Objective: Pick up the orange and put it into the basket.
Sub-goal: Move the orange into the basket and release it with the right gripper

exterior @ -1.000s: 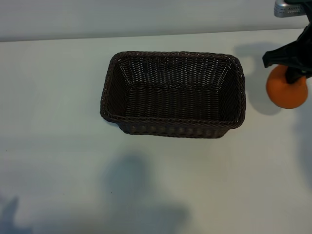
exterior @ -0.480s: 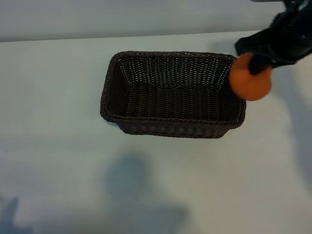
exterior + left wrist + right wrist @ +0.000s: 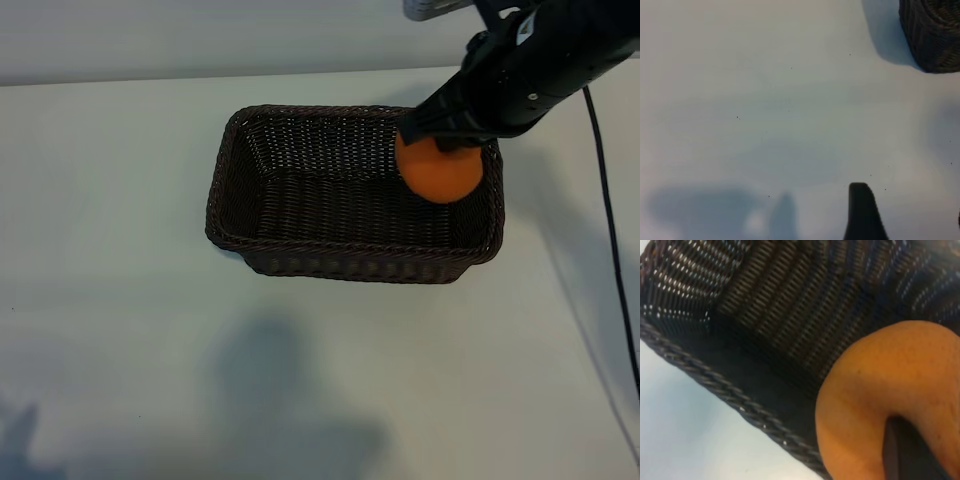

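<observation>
The orange (image 3: 441, 176) hangs in the air above the right end of the dark brown wicker basket (image 3: 345, 249), inside its rim line. My right gripper (image 3: 440, 146) comes in from the upper right and is shut on the orange from above. In the right wrist view the orange (image 3: 875, 405) fills the corner with one dark finger (image 3: 905, 452) pressed on it, over the basket's woven wall and braided rim (image 3: 715, 382). My left gripper (image 3: 910, 202) is outside the exterior view; it hovers open over bare table, a basket corner (image 3: 935, 35) farther off.
The basket stands on a white table (image 3: 120, 300) whose back edge meets a pale wall. A black cable (image 3: 610, 240) runs down the right side behind my right arm. Arm shadows fall on the table's front part.
My right gripper has carried the orange leftward, from beside the basket's right end, across the rim, to above the basket's inside. The basket has not moved.
</observation>
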